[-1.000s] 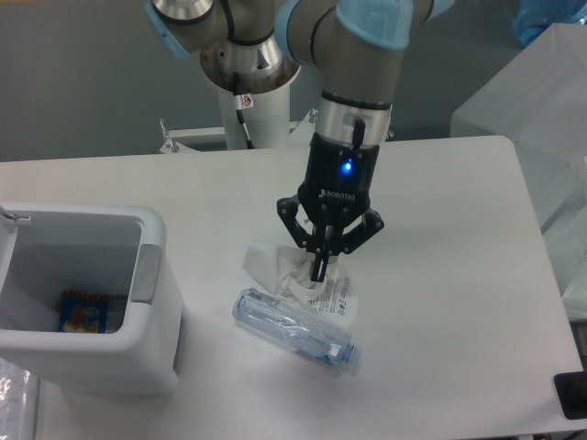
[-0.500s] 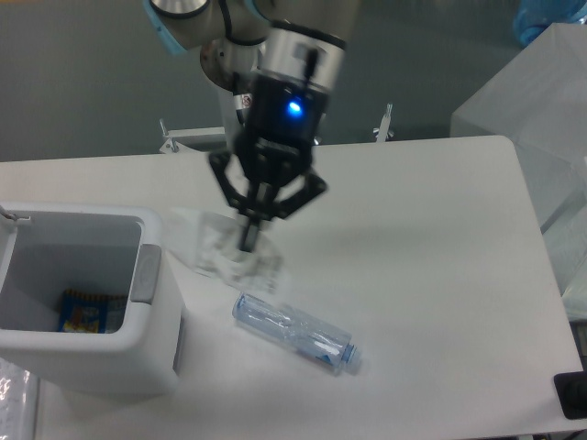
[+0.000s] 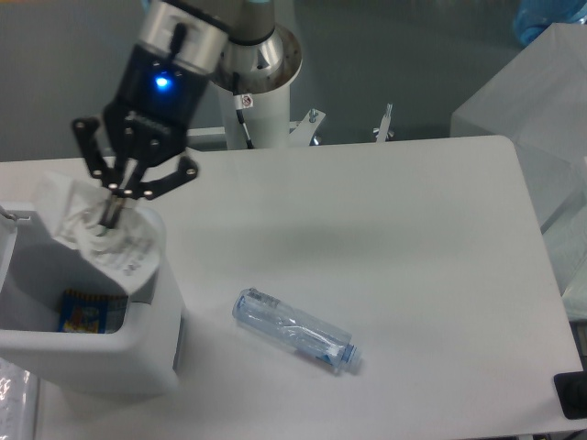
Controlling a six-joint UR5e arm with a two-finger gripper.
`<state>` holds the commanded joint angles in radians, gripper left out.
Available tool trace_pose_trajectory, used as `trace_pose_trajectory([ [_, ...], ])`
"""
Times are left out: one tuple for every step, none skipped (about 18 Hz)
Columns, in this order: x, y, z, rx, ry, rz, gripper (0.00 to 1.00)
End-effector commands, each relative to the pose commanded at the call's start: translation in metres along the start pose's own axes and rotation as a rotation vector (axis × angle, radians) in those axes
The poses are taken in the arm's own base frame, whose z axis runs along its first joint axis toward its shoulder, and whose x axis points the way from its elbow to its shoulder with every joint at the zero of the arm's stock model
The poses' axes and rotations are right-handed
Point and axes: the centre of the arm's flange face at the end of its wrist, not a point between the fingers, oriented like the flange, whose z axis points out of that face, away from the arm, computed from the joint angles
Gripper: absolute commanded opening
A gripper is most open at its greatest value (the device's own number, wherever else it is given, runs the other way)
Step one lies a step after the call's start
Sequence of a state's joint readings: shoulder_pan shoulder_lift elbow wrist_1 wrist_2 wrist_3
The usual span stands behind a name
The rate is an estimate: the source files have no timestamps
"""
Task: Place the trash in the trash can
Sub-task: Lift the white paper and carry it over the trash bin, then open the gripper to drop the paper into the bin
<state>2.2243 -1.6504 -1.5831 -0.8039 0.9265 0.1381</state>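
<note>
We see the black two-finger gripper [image 3: 112, 213] clamped on the crumpled transparent plastic wrapper with dark print [image 3: 103, 236], holding it above the open top of the white boxy plastic trash can [image 3: 87, 367], over its right rim. Inside the can lies a blue and yellow packet [image 3: 84, 313]. The long crushed clear plastic bottle [image 3: 294, 329] lies on the white surface [image 3: 413, 247], well right of the can.

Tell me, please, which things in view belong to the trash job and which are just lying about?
Job: gripper, shut on crumpled wrapper over the trash can; crushed bottle on the table.
Lying about: dark object at the table's corner; colourful packet inside the can.
</note>
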Motion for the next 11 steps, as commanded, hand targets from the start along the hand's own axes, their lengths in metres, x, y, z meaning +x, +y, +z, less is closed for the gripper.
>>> trace_pose_trajectory([
  [0.004, 0.000, 0.009, -0.008, 0.011, 0.008, 0.12],
  [0.008, 0.001, 0.016, -0.015, 0.019, 0.014, 0.12],
  [0.008, 0.001, 0.019, -0.018, 0.022, 0.013, 0.12],
  [0.008, 0.002, 0.022, -0.021, 0.024, 0.015, 0.12],
  [0.008, 0.002, 0.025, -0.024, 0.026, 0.016, 0.12],
  [0.005, 0.002, 0.029, -0.029, 0.028, 0.013, 0.14],
  [0.005, 0.001, 0.033, -0.033, 0.030, 0.013, 0.16],
  [0.002, 0.002, 0.038, -0.040, 0.032, 0.010, 0.16],
  [0.004, 0.002, 0.041, -0.043, 0.035, 0.014, 0.16],
  [0.005, 0.000, 0.044, -0.040, 0.036, 0.018, 0.17],
  [0.003, 0.000, 0.049, -0.041, 0.038, 0.022, 0.26],
])
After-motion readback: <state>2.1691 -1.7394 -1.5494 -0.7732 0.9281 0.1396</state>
